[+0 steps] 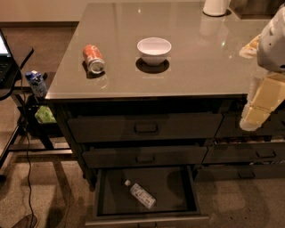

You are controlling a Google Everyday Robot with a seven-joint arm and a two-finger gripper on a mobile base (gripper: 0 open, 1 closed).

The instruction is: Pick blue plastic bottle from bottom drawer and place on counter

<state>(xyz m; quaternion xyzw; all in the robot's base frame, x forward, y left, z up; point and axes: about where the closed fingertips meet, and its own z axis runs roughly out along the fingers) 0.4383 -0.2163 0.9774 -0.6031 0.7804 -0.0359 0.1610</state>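
The blue plastic bottle (139, 194), small and clear with a white cap, lies on its side on the dark floor of the open bottom drawer (103, 196), cap towards the back left. The glossy grey-beige counter (191, 67) tops the dark cabinet. My gripper (254, 116) hangs at the right edge of the view, in front of the cabinet's right side above counter height. It is well above and to the right of the bottle and holds nothing that I can see.
An orange-red soda can (94, 59) lies on its side on the counter's left, with a white bowl (154, 50) beside it and a white container (215, 6) at the back. The two upper drawers (144, 129) are closed. A black side table (15, 67), a blue-topped bottle (35, 83) and cables stand at the left.
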